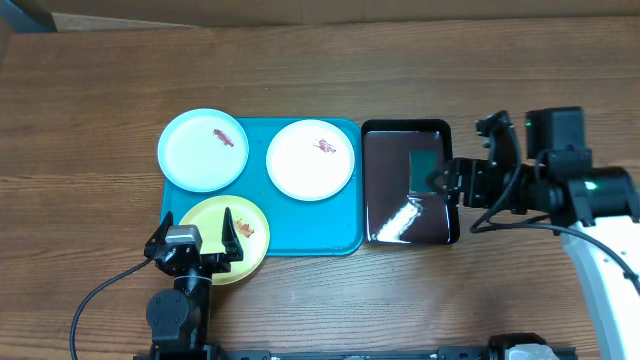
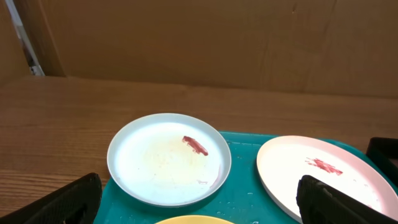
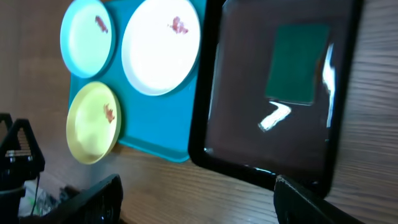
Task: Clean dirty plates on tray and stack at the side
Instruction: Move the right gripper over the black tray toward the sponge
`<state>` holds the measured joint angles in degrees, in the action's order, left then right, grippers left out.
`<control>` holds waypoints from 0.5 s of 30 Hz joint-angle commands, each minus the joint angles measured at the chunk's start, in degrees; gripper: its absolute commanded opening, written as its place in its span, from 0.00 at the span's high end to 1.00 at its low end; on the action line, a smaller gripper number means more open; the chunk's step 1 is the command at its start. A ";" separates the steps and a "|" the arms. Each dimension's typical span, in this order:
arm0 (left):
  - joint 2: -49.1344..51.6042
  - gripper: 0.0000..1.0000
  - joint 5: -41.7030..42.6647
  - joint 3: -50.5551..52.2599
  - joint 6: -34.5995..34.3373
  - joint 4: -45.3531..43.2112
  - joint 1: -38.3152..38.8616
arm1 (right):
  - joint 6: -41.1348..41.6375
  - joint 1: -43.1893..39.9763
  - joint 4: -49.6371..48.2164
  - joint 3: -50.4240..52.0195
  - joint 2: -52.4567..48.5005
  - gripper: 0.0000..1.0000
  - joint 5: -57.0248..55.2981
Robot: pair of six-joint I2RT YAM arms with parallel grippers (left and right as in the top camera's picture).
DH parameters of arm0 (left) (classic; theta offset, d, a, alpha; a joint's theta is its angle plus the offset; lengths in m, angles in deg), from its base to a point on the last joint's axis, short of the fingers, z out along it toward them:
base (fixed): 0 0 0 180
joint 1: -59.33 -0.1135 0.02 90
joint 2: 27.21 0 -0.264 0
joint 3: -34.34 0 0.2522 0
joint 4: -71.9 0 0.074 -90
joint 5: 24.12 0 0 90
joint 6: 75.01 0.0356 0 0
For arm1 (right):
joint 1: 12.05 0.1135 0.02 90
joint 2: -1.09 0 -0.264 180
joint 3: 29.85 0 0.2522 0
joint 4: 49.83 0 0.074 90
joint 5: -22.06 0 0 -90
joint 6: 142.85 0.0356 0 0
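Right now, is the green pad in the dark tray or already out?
In. The green pad lies flat on the floor of the dark tray, inside its rim, as the overhead and right wrist views both show.

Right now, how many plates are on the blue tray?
3. The light blue plate is far left on the tray, the white plate far right, the yellow plate near left. None look hidden.

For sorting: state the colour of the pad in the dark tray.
Dark green pad, best in right wrist view.

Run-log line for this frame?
left gripper: open over yellow plate | right gripper: open above dark tray | green sponge: in dark tray | blue plate, white plate, yellow plate: smeared, on turquoise tray
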<state>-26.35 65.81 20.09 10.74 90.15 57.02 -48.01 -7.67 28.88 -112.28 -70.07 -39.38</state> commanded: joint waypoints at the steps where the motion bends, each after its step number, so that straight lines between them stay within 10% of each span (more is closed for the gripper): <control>1: -0.55 0.00 -0.35 0.22 0.87 -0.07 -0.31 | -0.52 2.73 -0.52 -1.53 -1.14 0.21 -0.55; 15: -0.55 0.00 -0.35 0.22 0.87 -0.09 -0.31 | -0.52 5.11 -0.74 -1.53 -1.62 0.21 -3.28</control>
<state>-26.35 65.81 20.09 10.74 90.15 57.02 -48.08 -2.84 28.42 -112.28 -71.93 -41.92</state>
